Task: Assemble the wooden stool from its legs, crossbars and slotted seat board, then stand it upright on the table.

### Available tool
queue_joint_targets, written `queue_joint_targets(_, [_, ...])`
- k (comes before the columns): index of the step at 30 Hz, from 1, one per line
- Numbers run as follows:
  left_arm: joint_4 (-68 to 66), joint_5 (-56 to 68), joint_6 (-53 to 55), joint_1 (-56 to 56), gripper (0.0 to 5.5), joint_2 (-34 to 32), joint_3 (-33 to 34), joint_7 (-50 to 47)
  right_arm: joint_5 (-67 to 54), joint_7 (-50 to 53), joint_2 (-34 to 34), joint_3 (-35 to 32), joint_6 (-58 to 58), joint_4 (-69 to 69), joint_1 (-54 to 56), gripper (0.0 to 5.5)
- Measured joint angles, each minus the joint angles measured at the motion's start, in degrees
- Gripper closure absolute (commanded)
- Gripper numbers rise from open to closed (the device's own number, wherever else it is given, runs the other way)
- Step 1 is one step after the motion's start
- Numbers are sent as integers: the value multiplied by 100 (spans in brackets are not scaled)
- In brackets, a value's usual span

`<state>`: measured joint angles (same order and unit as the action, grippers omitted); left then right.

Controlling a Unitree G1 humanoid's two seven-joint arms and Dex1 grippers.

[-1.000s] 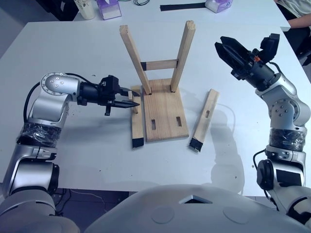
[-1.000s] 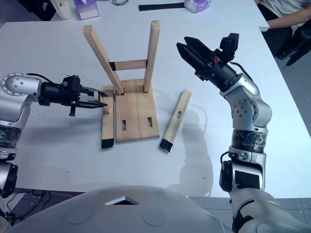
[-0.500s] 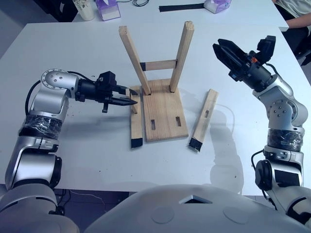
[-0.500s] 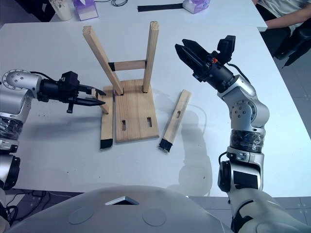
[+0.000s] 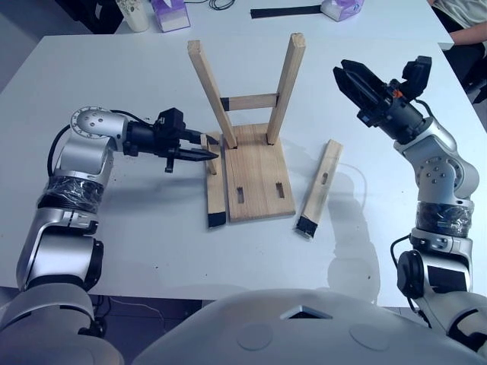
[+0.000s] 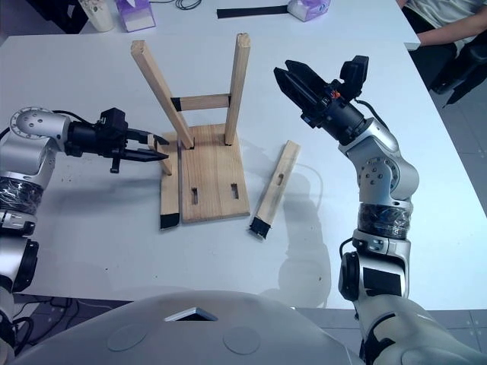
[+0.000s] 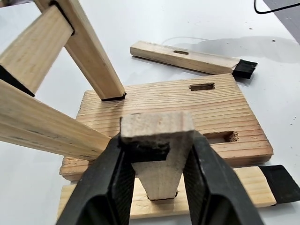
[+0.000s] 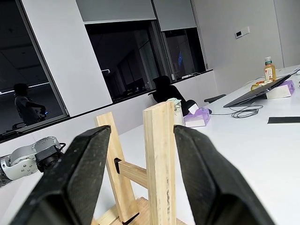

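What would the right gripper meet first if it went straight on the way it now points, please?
The right gripper would most likely meet the nearer upright stool leg, framed between its open fingers in the wrist view; depth is unclear.

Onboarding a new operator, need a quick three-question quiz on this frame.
1. True or false: the right gripper holds a leg.
2. How many legs stand upright in the seat board? A one, B two, C three.
3. What do the left gripper's fingers clamp?
Key: 1 false, its fingers are open and empty. 2 B. 3 The short crossbar standing in the leg lying beside the board.
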<state>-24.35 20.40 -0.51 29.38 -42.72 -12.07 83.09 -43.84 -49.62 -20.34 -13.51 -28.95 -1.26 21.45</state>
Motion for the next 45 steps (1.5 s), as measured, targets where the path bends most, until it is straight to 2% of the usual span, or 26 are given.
queue_joint_targets(1, [-28,-3,-76,-66,382,75,88,-228,5,14,14,-2,58,-24,0,304])
queue_joint_targets(6, [234,-329,469,-616,310,189,106,-798,-85,326,165,-234,163,-53,12,304])
queue_joint_targets(10, [1060,-373,588,-735,310,91,446,-1250,-105,462,202,-273,175,9,-53,304])
queue_joint_targets(15, [1936,-318,1013,-1215,310,-214,773,-1351,-120,583,205,-290,169,197,-276,304])
queue_joint_targets(21, [2611,-121,1495,-1679,310,-268,1271,-1873,-226,727,198,-438,134,419,-630,304])
queue_joint_targets(24, [2828,18,1697,-1684,310,-108,1485,-2249,-227,748,203,-414,140,415,-628,304])
queue_joint_targets(27, [3556,731,2148,-2167,310,-22,2214,-2539,-227,722,197,-381,140,365,-652,304])
queue_joint_targets(31, [4524,1293,2854,-3443,310,29,3152,-2978,-221,652,156,-356,138,318,-779,304])
queue_joint_targets(36, [5523,2053,3361,-3986,310,249,3852,-3645,-225,651,142,-266,89,243,-751,304])
queue_joint_targets(40, [6018,2485,3477,-4126,310,694,4231,-4467,-252,658,36,-264,-88,232,-721,304])
queue_joint_targets(45, [6498,2397,3451,-3644,310,1157,4155,-5840,-261,635,-81,-265,-238,40,-626,304])
